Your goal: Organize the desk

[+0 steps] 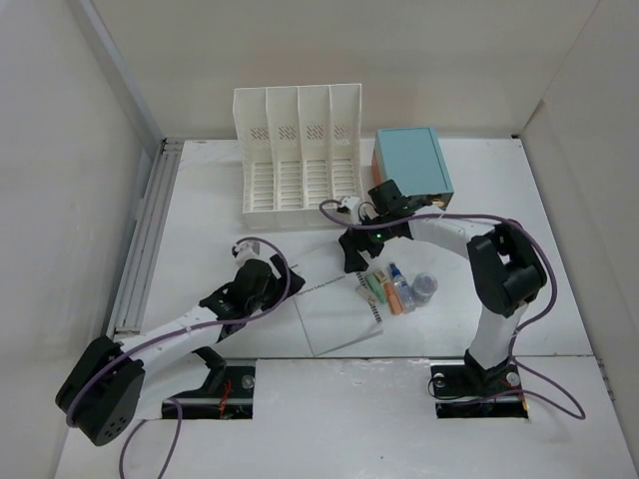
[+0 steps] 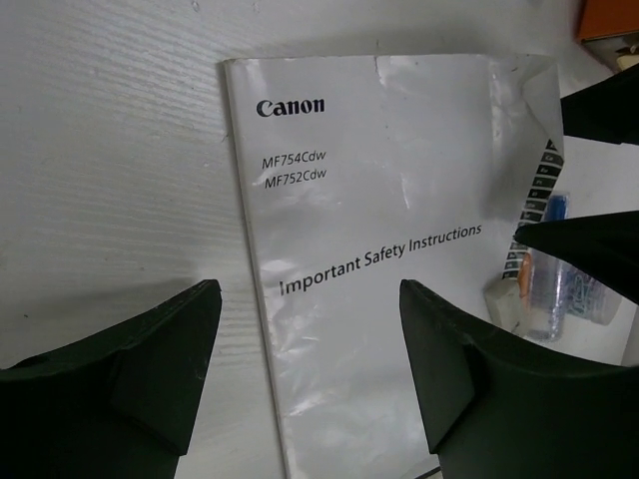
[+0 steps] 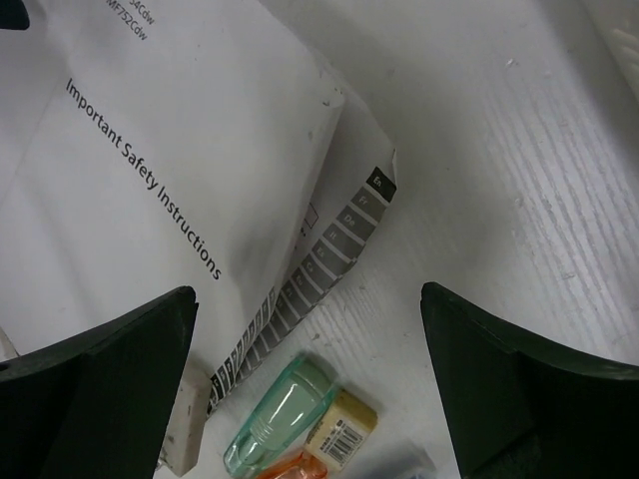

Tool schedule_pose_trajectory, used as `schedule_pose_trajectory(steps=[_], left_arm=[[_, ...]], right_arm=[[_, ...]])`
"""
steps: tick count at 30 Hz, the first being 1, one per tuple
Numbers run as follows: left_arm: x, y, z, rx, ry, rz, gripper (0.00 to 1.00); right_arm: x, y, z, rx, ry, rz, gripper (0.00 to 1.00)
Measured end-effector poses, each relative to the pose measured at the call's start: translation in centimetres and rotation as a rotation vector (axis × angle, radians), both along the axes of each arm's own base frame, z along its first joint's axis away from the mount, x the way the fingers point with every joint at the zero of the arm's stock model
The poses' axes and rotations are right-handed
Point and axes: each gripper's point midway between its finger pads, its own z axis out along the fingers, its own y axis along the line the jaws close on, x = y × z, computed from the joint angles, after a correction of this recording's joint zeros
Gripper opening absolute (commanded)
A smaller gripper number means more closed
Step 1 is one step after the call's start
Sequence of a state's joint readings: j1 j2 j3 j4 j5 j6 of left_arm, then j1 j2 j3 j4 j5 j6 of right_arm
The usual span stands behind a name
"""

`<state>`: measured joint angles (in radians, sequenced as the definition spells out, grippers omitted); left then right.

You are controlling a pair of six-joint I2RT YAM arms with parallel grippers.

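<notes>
On the white desk (image 1: 499,200) a white Canon safety booklet (image 1: 334,309) lies flat, its far right corner curled up. My left gripper (image 2: 308,294) hangs open just above the booklet's (image 2: 379,230) left edge, one finger over bare desk, the other over the cover. My right gripper (image 3: 308,294) is open above the curled corner and the pens, with nothing between its fingers. Below it lie a green highlighter (image 3: 280,414), an orange one (image 3: 290,467) and a white eraser (image 3: 185,429) lying on the booklet's (image 3: 150,180) edge.
A white slotted file rack (image 1: 300,150) stands at the back, a teal-topped box (image 1: 411,160) to its right. A blue-topped bottle and a clear round item (image 1: 425,284) lie right of the booklet. White walls close in both sides. Two cut-outs (image 1: 225,389) hold the arm bases.
</notes>
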<state>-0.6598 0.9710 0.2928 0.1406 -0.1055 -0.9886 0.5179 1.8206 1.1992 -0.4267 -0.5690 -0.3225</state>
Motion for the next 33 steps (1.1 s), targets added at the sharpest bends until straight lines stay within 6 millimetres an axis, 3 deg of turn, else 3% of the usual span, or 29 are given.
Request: schedule_pose_trajectory(steps=[3,6,12,15,19,20,21,24,25,26,27,30,33], left_arm=[[0.0,-0.3,-0.8,0.014,0.019,-0.018,0.66],[-0.1,-0.6,-1.5,0.022,0.035,-0.038,0.57],[0.1,-1.5,-2.3,0.027,0.049,-0.077,0.34],[0.3,-2.0,-2.6,0.039,0.063,-0.096,0.30],[0.6,-2.8,-2.6,0.039,0.071,-0.125,0.29],[0.7,-2.9,-2.7,0.038,0.071,-0.129,0.29],[0.7,-3.0,-2.6,0.036,0.070,-0.133,0.29],[0.7,-3.3,-2.5,0.033,0.070,-0.143,0.41],[0.7,-3.4,-2.3,0.030,0.067,-0.148,0.51],[0.8,-3.6,-2.1,0.027,0.061,-0.153,0.73],[1.0,-3.9,-1.5,0.018,0.048,-0.159,0.80],[1.6,-4.2,0.7,0.003,-0.016,-0.167,0.95],[1.7,-3.7,2.6,0.002,-0.073,-0.163,0.97]], right_arm=[[-0.2,0.2,-0.9,-0.009,0.021,0.008,0.99],[-0.8,0.6,-1.5,-0.012,0.043,0.024,0.96],[-1.9,1.7,-1.4,0.017,0.066,0.069,0.80],[-2.0,1.9,-1.1,0.030,0.069,0.083,0.62],[-2.1,2.1,-0.7,0.045,0.071,0.104,0.23],[-2.5,2.1,-0.5,0.052,0.085,0.114,0.05],[-2.5,2.2,-0.4,0.055,0.082,0.121,0.00],[-2.7,2.4,0.3,0.067,0.092,0.142,0.00],[-2.7,2.4,0.5,0.071,0.092,0.150,0.00],[-2.8,2.5,0.6,0.072,0.092,0.156,0.00],[-2.9,2.5,0.8,0.076,0.089,0.161,0.00],[-3.3,2.5,2.1,0.093,0.075,0.175,0.00],[-3.4,2.5,4.4,0.122,0.024,0.185,0.00]])
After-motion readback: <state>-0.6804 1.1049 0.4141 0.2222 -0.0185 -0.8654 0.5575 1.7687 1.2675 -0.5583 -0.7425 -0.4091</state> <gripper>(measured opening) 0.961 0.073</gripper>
